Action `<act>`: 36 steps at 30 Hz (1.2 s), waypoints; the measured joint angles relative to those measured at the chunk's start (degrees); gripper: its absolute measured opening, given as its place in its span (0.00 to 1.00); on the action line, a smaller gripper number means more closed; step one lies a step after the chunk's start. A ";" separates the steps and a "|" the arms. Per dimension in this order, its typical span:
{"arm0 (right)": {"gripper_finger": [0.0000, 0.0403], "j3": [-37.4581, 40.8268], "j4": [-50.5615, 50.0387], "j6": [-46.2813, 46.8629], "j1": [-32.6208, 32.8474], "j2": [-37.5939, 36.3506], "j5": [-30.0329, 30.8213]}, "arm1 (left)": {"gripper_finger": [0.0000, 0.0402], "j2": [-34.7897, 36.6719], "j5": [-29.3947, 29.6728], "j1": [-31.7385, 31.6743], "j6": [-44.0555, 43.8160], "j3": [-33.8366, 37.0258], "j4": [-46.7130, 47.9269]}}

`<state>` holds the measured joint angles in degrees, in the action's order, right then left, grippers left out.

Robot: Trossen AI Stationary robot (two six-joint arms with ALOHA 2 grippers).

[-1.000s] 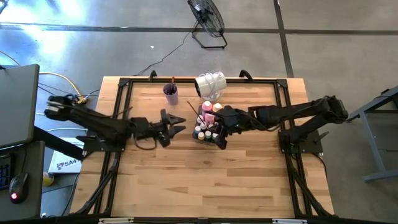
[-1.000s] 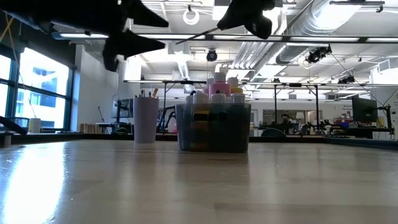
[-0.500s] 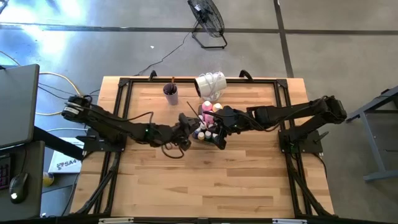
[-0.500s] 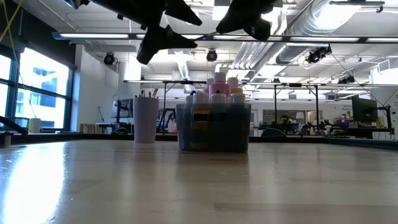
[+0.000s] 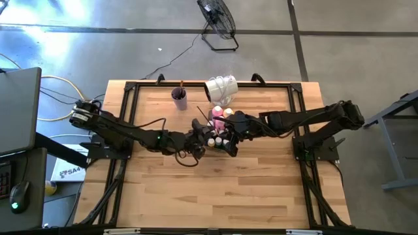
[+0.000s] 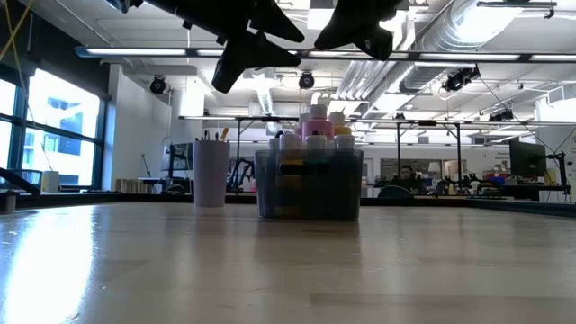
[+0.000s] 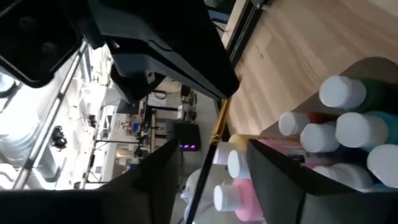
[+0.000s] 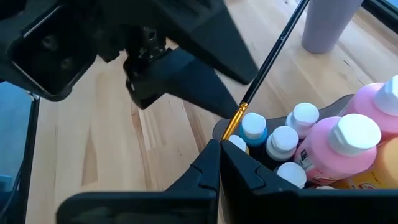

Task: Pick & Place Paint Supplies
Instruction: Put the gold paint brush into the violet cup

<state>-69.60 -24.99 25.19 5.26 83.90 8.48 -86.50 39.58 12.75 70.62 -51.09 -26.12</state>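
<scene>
A clear grey tray (image 5: 230, 149) in the middle of the table holds pink (image 8: 339, 146), orange and tiny white-capped paint bottles (image 7: 339, 92). My right gripper (image 8: 219, 149) hovers over the tray's right half, shut on a thin dark paintbrush (image 8: 273, 53) with a gold ferrule. The brush slants up toward the lilac cup (image 5: 179, 98). My left gripper (image 7: 211, 168) is open just left of the tray (image 5: 199, 138). Its fingers stand on either side of the brush handle (image 7: 194, 183), with a gap showing on both sides. A second brush stands in the cup. My right gripper pinches the paintbrush between its two fingertips, just below the gold ferrule (image 8: 233, 121), at the bristle end. The fingers hide the bristles. The fingers come from the table's right, slanting down. The brush is lifted clear above the bottles, its handle rising toward the far left.
A white object (image 5: 221, 88) lies at the far edge behind the tray. The black frame rails (image 5: 130, 104) run along the table's sides. Bare wood (image 5: 215, 189) spreads on the near half of the table. A fan (image 5: 219, 19) stands on the floor beyond.
My left arm has reached toward the table's right, from left of centre up to the tray. Its open fingers have come around the brush handle. My right gripper and the brush have stayed where they were.
</scene>
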 joint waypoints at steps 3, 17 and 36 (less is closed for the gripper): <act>0.01 0.00 0.07 -0.02 0.02 0.00 0.18 | 0.40 0.00 -0.01 0.00 -1.59 0.00 -0.26; 0.01 0.00 0.85 0.00 0.00 -0.02 0.03 | 0.32 -1.05 -1.71 -4.15 -3.62 0.00 -0.94; 0.01 -0.04 0.94 -0.02 -0.02 -0.16 0.29 | 0.03 -1.84 -1.68 -4.13 -7.47 0.11 -0.31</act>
<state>-69.65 -24.05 25.17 5.24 83.74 8.77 -88.34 37.91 8.62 63.16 -50.98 -26.43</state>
